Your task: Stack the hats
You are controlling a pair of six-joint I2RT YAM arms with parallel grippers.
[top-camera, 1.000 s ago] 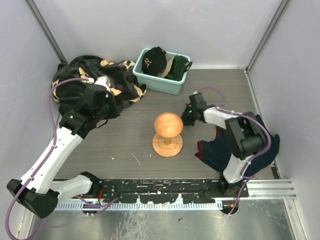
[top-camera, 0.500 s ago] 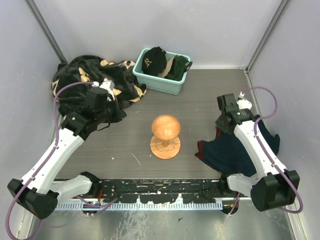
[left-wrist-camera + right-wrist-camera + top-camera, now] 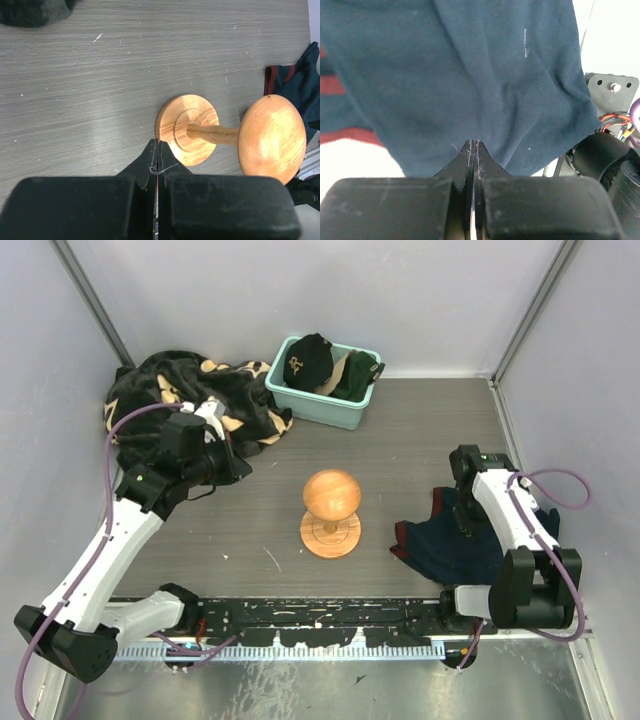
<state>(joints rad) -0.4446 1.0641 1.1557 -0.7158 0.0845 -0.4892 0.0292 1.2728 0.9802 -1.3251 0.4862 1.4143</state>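
Three hats lie in a teal bin [image 3: 312, 408] at the back: a black cap with a tan logo [image 3: 305, 360], a tan cap [image 3: 334, 376] and a dark green cap [image 3: 360, 374]. The pink cap is out of view. My left gripper [image 3: 238, 468] is shut and empty, left of a wooden hat stand [image 3: 332, 510]. In the left wrist view its fingertips [image 3: 157, 142] point at the stand's base [image 3: 187, 127]. My right gripper [image 3: 467, 525] is shut and empty, just above the dark navy cloth [image 3: 445, 545], which fills the right wrist view [image 3: 470, 65] behind the closed gripper [image 3: 474, 142].
A big black blanket with tan flower marks [image 3: 190, 390] is heaped at the back left, close behind my left arm. The navy cloth has a red-striped edge [image 3: 335, 85]. Grey walls close in both sides and the back.
My right arm has swung away from the hat stand to the right and now points down over the navy cloth. My left gripper has shifted slightly. The hats have not moved.
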